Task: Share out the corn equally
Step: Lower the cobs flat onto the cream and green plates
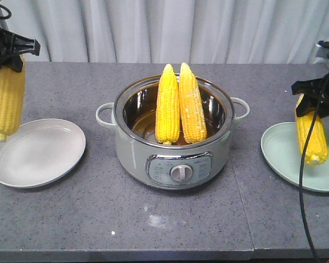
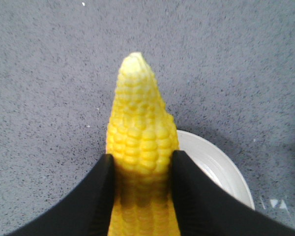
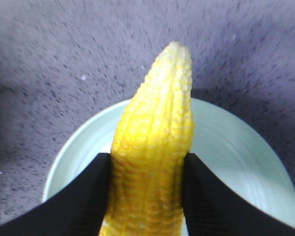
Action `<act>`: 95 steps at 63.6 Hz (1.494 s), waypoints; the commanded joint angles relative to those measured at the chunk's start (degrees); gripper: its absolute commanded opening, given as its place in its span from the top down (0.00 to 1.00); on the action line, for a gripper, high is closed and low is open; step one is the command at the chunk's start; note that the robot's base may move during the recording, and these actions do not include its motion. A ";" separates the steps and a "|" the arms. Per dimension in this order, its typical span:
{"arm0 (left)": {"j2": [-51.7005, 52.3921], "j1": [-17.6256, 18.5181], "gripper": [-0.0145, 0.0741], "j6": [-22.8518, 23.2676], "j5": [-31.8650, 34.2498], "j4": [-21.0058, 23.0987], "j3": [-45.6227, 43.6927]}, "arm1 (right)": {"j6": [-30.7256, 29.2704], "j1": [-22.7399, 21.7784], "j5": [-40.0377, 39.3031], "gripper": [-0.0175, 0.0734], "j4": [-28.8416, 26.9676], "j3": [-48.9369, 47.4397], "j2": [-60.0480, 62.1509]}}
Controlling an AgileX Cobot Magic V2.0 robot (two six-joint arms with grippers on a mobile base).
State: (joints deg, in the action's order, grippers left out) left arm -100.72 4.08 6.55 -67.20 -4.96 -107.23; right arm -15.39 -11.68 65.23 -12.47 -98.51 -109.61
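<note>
Two claws each hold one cob of corn, one on either side of the pot [image 1: 172, 159]. Left of the pot, the left claw [image 1: 11, 52] is clamped on the narrower upper end of a cob [image 1: 6, 98] that hangs nearly upright with its thick end down. The left wrist view shows the black fingers [image 2: 101, 191] pressed against both flanks of that cob [image 2: 137, 113]. Its lower end sits at the edge of the white plate [image 1: 44, 153] that is farthest from the pot, and I cannot tell whether cob and rim touch. Right of the pot, the right claw [image 1: 312, 101] grips another cob [image 1: 311, 137] the same way, tilted a little, with its lower end over the pale green plate [image 1: 285, 153]. From the right wrist, the fingers [image 3: 91, 196] squeeze the cob [image 3: 157, 118] above the middle of that plate [image 3: 236, 147]. Contact between cob and plate cannot be judged. A black cable [image 1: 302, 192] hangs from the right arm down past the green plate. Two more cobs [image 1: 168, 104] [image 1: 192, 104] stand side by side inside the pot, touching each other, points up and leaning on the back rim. The pot has a dial on its front and rests between the plates on a grey speckled table [image 1: 153, 219], with a pale curtain [image 1: 153, 27] behind it.
</note>
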 commanded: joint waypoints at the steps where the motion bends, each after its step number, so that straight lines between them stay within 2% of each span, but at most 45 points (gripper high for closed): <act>1: 0.82 0.05 0.85 -0.12 3.00 0.05 -1.56 | -1.15 -0.37 0.39 0.81 -1.00 -1.57 0.54; 14: -2.08 0.05 0.85 -0.12 2.87 0.54 -1.56 | -2.08 -0.37 2.98 0.78 -0.07 -1.57 -2.49; 22: -2.83 0.05 0.85 -0.32 2.78 0.48 -1.56 | -2.13 -0.37 2.18 0.71 0.62 -1.57 -2.70; 30: -3.17 0.05 0.85 -0.31 2.57 0.48 -1.56 | -2.27 -0.37 2.11 0.59 1.18 -1.57 -2.70; 42: -3.53 0.05 0.85 -0.37 1.04 0.48 -1.56 | -1.73 -0.37 2.35 0.33 1.86 -1.57 -2.70; 49: -4.47 0.05 0.85 -0.49 -0.46 0.48 -1.56 | -0.87 -0.37 2.72 0.25 1.95 -1.57 -2.70; 58: -5.62 0.05 0.85 -0.55 -3.00 0.54 -1.56 | -0.35 -0.37 3.42 0.25 2.07 -1.57 -2.70; 78: -7.87 0.05 0.85 -0.61 -3.59 3.53 -1.56 | 1.08 -0.37 4.73 0.25 3.59 -1.57 -2.70; 95: -9.81 0.11 0.84 -0.56 -4.52 3.75 -1.56 | 2.90 -0.37 4.98 0.25 4.79 -1.57 -2.70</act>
State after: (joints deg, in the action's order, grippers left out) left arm -113.35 4.08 5.96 -71.45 -1.69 -107.23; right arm -12.65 -11.68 70.36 -7.81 -98.51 -115.45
